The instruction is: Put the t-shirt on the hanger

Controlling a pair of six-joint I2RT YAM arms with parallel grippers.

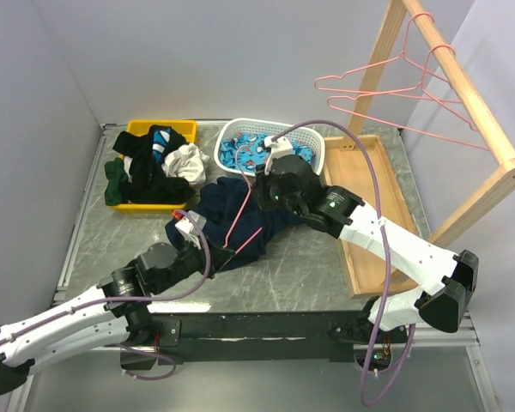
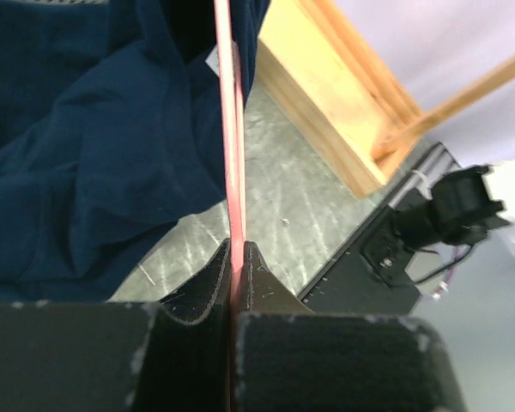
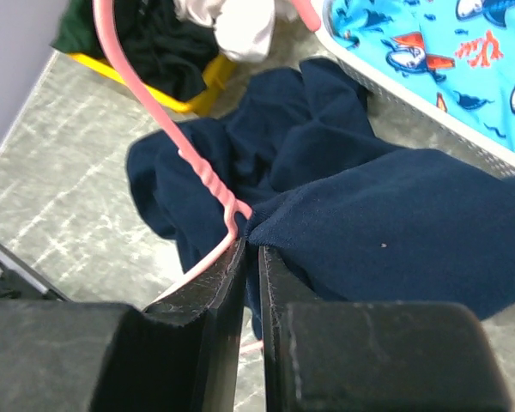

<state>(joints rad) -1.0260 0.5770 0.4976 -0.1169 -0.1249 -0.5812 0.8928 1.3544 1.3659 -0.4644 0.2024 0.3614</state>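
The navy t-shirt (image 1: 227, 215) lies crumpled in the middle of the table, in front of the white basket. A pink hanger (image 1: 240, 215) is held up above it. Its twisted neck (image 3: 210, 180) and hook show in the right wrist view. My left gripper (image 1: 223, 249) is at the shirt's near edge, shut on the hanger's wire (image 2: 233, 172). My right gripper (image 1: 257, 191) is over the shirt's far side, shut on a fold of the t-shirt (image 3: 369, 223) right beside the hanger's neck. The hanger's lower part is hidden by cloth and fingers.
A yellow tray (image 1: 137, 127) with a black, green and white clothes heap stands at the back left. A white basket (image 1: 318, 153) with shark-print fabric is at the back centre. A wooden rack (image 1: 463, 86) with two pink hangers (image 1: 395, 94) stands on the right over its wooden base (image 1: 369, 215).
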